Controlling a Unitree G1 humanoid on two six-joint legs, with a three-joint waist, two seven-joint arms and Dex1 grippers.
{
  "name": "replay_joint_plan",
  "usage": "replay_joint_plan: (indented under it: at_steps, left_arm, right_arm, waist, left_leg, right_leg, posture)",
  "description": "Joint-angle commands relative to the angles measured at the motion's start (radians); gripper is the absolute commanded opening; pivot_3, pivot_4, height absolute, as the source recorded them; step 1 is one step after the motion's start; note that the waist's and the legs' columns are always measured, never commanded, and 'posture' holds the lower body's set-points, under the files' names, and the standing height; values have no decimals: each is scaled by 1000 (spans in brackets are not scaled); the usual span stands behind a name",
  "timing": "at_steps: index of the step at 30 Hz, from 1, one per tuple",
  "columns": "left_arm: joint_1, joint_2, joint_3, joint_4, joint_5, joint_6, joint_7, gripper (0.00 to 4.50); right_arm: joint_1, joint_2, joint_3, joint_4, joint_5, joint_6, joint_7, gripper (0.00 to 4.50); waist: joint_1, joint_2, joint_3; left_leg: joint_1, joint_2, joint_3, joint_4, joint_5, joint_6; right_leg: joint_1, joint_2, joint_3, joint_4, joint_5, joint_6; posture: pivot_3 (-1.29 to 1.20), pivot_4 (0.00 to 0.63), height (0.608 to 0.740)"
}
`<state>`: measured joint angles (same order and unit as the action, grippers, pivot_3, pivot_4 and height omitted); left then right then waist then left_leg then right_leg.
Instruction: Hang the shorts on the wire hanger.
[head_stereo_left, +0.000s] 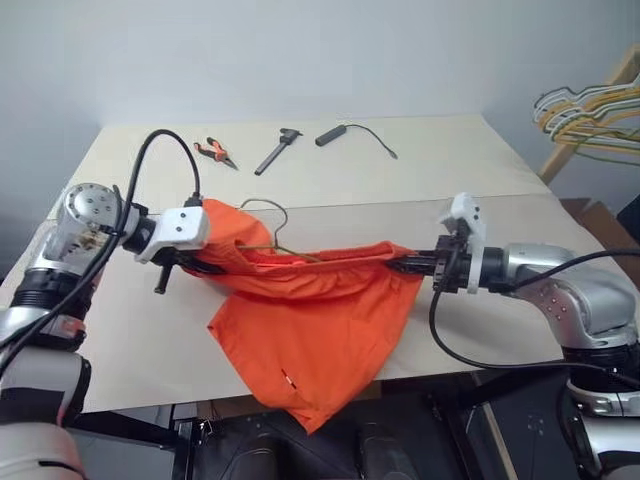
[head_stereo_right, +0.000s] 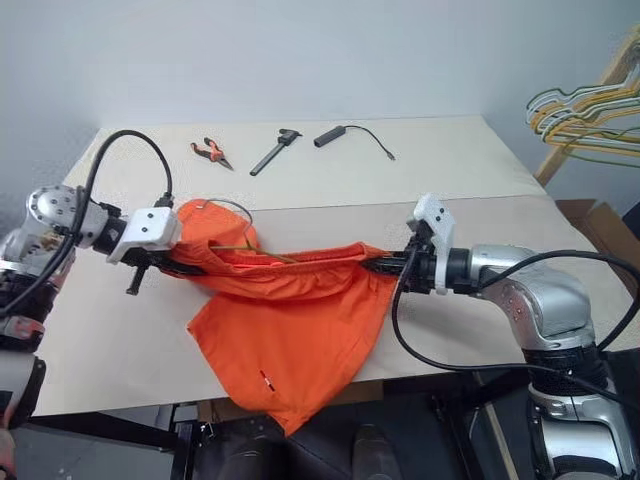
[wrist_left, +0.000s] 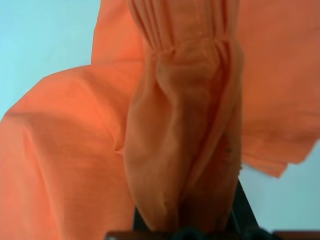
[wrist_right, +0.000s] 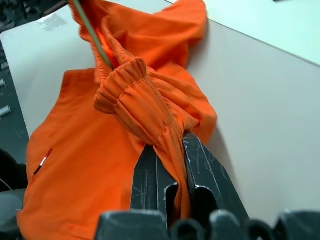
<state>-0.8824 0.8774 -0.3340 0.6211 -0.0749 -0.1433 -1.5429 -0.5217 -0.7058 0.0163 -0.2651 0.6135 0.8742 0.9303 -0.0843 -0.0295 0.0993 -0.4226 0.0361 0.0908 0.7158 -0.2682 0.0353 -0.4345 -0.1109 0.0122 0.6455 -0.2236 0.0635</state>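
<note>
- left gripper (head_stereo_left: 197, 266): fingers pressed together on one end of the waistband of the shorts (head_stereo_left: 300, 340); cloth bunches over the fingers in the left wrist view, so the pinch itself is mostly hidden.
- shorts: stretched between the two grippers, lifted off the table (head_stereo_left: 440, 170), legs drooping below both grippers and over the table's near edge.
- wire hanger (head_stereo_left: 268, 228): hook pokes up out of the fabric just beside the left gripper, toward the right gripper; thin wire runs along inside the waistband. The rest is hidden by cloth, so I can't tell how far it is threaded.
- right gripper (head_stereo_left: 403, 265): fingers clamped on the other end of the gathered waistband, clear in the right wrist view, cloth squeezed between the pads.
- step, my read: mid-hang, waistband being pulled open and over the hanger, not settled yet.
- next move likely needs: keep the left pinch, open the right gripper, ease the tension, and work the waistband down so the hanger's shoulders sit inside it without the wire slipping out.
</note>
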Motion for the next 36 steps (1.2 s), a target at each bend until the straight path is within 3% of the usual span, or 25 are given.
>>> replay_joint_plan:
  at_steps: [1, 3, 4, 16, 20, 24, 31, 36]
  left_arm:
    - [-48, -30, 27, 20, 36, 20, 37, 0]
    - [-64, -57, 41, 32, 35, 36, 51, 0]
    - [-71, -69, 49, 36, 31, 48, 54, 0]
    - [-90, -95, 80, 53, 51, 49, 68, 0]
    - [-89, -85, 91, 46, 35, 46, 31, 0]
    - [-88, -81, 90, 46, 33, 42, -35, 0]
    - [-113, -105, 87, 74, 61, 28, -44, 0]
    - [-125, -114, 91, 86, 71, 25, -44, 0]
  right_arm:
    - [-24, 15, 15, -82, 17, 28, -36, 14]
    - [-32, 21, 42, -97, 1, 43, -57, 14]
    - [-33, 19, 53, -102, -9, 46, -66, 511]
    - [-4, -90, 55, -113, -81, 23, -78, 4487]
    - [-30, -170, -51, -84, -41, -31, 13, 4487]
    - [-163, -136, -56, -59, 11, -30, 52, 4487]
    - [-412, 59, 197, 41, -88, 26, 3, 4487]
    - [-523, 211, 292, 153, -137, 66, -51, 4487]
  waist:
    - [0, 0, 0]
    - [0, 0, 0]
    - [-1, 0, 0]
    - [-12, 0, 0]
    - [-11, 0, 0]
    - [-20, 0, 0]
    - [-38, 1, -1]
    - [-42, 1, -1]
  left_leg:
    - [0, 0, 1, 0, 0, 0]
    - [0, 0, 2, 0, 0, 0]
    - [0, 0, 2, 0, 0, 0]
    - [0, 0, 1, 0, 0, 0]
    - [-1, 0, 1, 0, 0, 0]
    - [1, 0, 1, 0, 0, 0]
    - [1, 0, 1, 0, 0, 0]
    - [-2, 0, -2, 1, 0, 0]
  right_leg:
    - [0, 0, 0, 0, 0, 0]
    - [0, 0, 0, 0, 0, 0]
    - [0, 0, 0, 0, 0, 0]
    - [0, 0, 0, 0, 0, 0]
    - [0, 0, 0, 0, 0, 0]
    - [0, 0, 1, -4, 0, 0]
    - [0, 0, 1, 2, 0, 0]
    - [-2, -1, 0, 2, 0, 0]
  posture:
    - [-111, 61, 740]
    - [-116, 59, 740]
    - [-116, 59, 740]
    - [-112, 54, 740]
    - [-104, 55, 740]
    - [-108, 52, 740]
    - [-114, 45, 740]
    - [-112, 42, 740]
